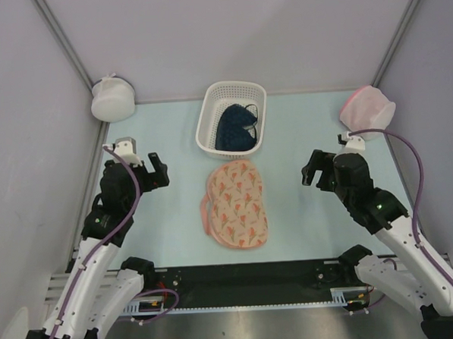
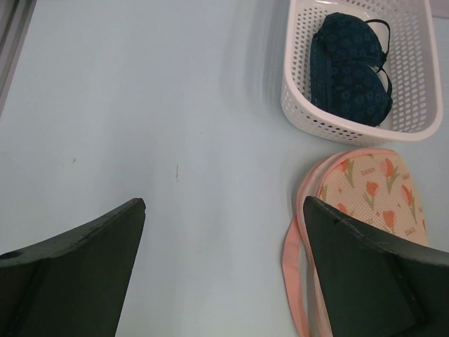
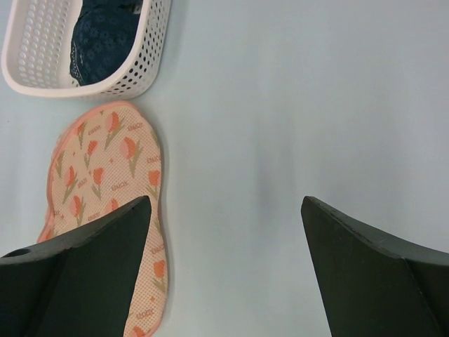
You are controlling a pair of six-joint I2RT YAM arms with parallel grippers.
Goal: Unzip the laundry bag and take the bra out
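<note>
Both hands are hanging wide open and holding nothing. The left hand (image 1: 157, 171) is hovering just left of the flat peanut-shaped beige fabric laundry bag (image 1: 236, 203) with its orange-red print and pink edging, and the right hand (image 1: 312, 170) is hovering off its other side; neither is touching it. Between the two hands the bag is lying flat on the pale blue surface (image 1: 305, 226). Its pink edge is peeling loose on the side facing the left hand, which suggests the zip is undone. Just beyond the bag, ahead of both hands, the dark navy two-cup fabric bra (image 1: 234, 126) is sitting inside the white perforated plastic basket (image 1: 202, 133), so the removal is looking finished. Any drawing back is calling for spread, raised fingers, so nothing is snagging that loose edge. Bare surface is lying open outside each hand. Farther ahead, the round white mesh pouch (image 1: 112, 98) is crowding the left hand's far corner and the round pink-and-white mesh pouch (image 1: 368, 107) the right hand's, both against grey walls.
</note>
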